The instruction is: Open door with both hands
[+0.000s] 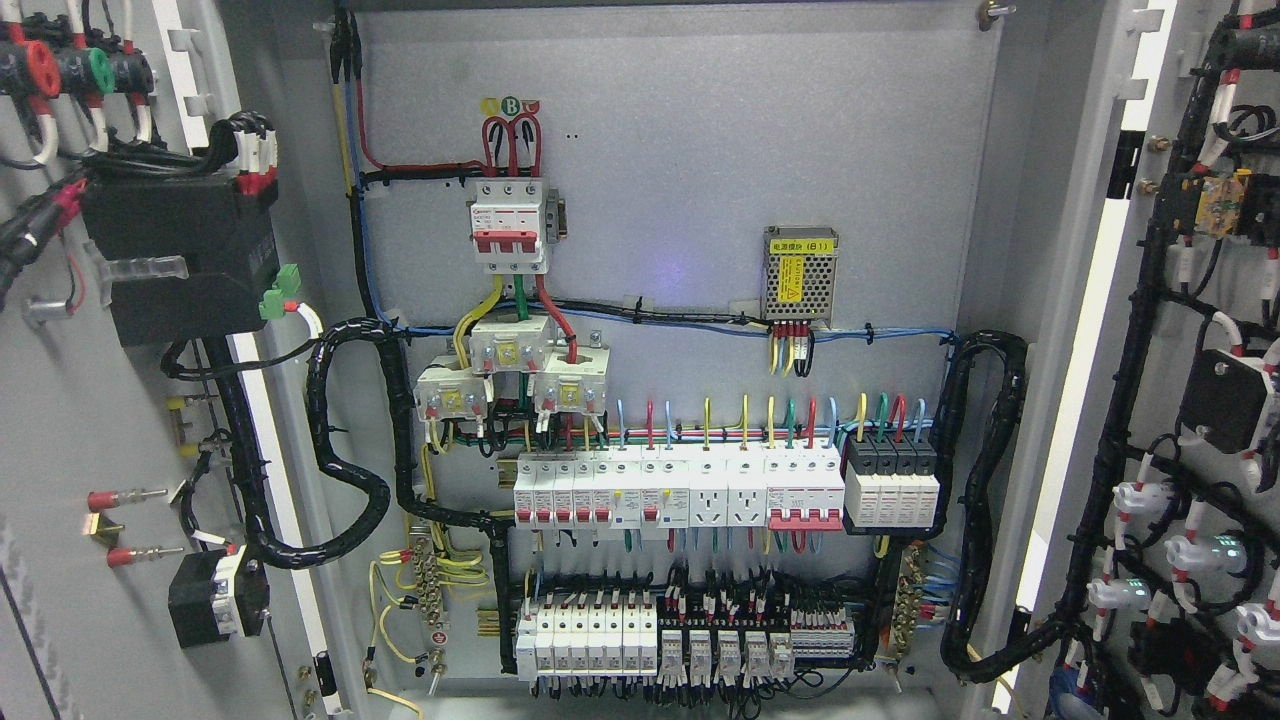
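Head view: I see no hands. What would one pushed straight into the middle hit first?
Likely the grey back panel, just above the breaker row; depth is unclear.

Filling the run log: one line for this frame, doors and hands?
left door: open | right door: open | cabinet interior: exposed | hands: neither in view | task state: doors look opened
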Controlling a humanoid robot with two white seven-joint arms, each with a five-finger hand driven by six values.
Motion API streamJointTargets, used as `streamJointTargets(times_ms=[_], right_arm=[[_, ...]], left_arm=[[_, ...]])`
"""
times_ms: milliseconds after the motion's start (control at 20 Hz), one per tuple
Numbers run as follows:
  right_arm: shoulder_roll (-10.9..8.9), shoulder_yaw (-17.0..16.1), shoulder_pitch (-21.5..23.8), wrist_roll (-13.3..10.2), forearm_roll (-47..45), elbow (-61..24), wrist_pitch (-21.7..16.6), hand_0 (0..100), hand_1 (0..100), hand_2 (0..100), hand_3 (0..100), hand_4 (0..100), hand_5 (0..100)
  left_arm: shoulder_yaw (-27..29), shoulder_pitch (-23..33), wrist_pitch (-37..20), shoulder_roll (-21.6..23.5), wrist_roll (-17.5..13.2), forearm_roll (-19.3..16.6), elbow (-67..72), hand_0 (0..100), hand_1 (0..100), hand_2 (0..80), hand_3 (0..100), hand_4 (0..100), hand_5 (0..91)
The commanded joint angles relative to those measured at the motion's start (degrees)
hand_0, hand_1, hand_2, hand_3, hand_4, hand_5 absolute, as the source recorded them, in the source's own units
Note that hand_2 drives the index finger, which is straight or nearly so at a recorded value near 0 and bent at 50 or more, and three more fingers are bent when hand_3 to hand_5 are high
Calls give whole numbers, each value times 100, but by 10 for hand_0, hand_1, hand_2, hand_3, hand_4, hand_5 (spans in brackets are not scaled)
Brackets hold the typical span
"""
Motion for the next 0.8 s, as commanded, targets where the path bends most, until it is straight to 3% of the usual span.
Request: streamJointTargets(times_ms=[0, 751], right_arm=[[-158, -307, 45, 16, -195, 115, -2, 0, 0, 0, 0, 0, 0], [-431, -553, 54, 43, -397, 317, -11, 0, 0, 0, 0, 0, 0]], left_arm=[[221, 55, -1886, 64, 3, 111, 11, 0, 0, 0, 0, 43, 0], [932, 617, -2651, 99, -24, 532, 20, 0, 0, 0, 0, 44, 0]])
